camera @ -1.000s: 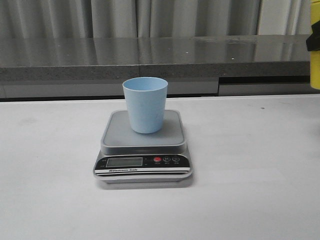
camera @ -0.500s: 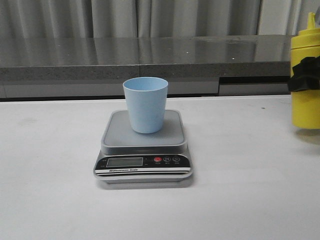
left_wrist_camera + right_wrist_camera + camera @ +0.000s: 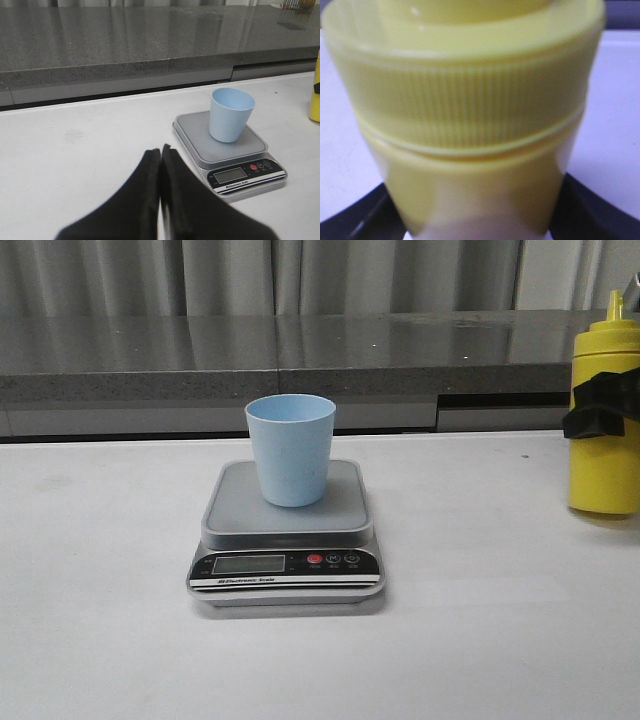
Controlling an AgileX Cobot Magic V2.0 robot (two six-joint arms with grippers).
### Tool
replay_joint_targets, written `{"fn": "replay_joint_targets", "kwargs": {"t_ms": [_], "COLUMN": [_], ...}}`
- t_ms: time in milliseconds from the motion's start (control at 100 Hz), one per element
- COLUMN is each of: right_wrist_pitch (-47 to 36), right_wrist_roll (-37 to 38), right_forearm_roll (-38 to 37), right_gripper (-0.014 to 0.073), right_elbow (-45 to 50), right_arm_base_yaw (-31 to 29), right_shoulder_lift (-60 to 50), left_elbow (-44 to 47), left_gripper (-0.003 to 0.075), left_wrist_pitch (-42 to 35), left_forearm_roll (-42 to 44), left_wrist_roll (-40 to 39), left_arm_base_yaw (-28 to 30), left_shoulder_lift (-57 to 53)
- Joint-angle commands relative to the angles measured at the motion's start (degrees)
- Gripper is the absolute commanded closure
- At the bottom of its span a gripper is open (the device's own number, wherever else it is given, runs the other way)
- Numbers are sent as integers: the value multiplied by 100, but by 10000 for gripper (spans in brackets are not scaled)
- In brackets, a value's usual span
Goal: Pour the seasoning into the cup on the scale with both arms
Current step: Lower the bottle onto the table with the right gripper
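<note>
The pale blue cup (image 3: 290,450) stands upright on the grey platform of the scale (image 3: 235,512) at the table's middle. In the left wrist view the cup (image 3: 231,114) and scale (image 3: 197,137) lie ahead and to the right of my left gripper (image 3: 160,150), which is shut and holds nothing. The yellow seasoning bottle (image 3: 605,465) is upright at the far right edge, well right of the scale. My right gripper (image 3: 603,406) is shut round its upper body. The bottle (image 3: 470,100) fills the right wrist view between the black fingers (image 3: 350,220). Whether its base touches the table is unclear.
A white table (image 3: 480,640) carries everything. Behind it runs a long grey stone ledge (image 3: 300,350) with curtains beyond. The bottle's edge (image 3: 315,95) shows at the right border of the left wrist view.
The seasoning bottle in my right gripper has come down and leftward into view, from the upper right corner to near table height. Cup, scale and left gripper stay still.
</note>
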Motion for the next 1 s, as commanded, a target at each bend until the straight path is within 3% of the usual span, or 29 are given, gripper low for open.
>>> {"fn": "replay_joint_targets", "kwargs": {"t_ms": [0, 120, 640, 790, 990], "right_wrist_pitch": [-286, -268, -177, -149, -55], "right_wrist_roll": [-33, -33, -33, -33, -33], "right_forearm_roll": [7, 7, -84, -150, -275], "right_gripper": [153, 74, 71, -2, -17], "right_elbow": [-126, -120, 436, 594, 707], "right_arm_base_yaw": [-25, -25, -25, -25, -25], "right_shoulder_lift": [-200, -221, -619, -748, -963], "left_elbow": [-157, -157, -157, -157, -157], "left_gripper": [741, 741, 741, 741, 741], "left_wrist_pitch": [-457, -457, -457, -457, -457], "left_forearm_roll": [-59, -59, -59, -59, -59], "left_wrist_roll": [-44, -44, -44, -44, -44], "left_arm_base_yaw": [10, 10, 10, 10, 10], "left_shoulder_lift": [67, 67, 67, 67, 67]}}
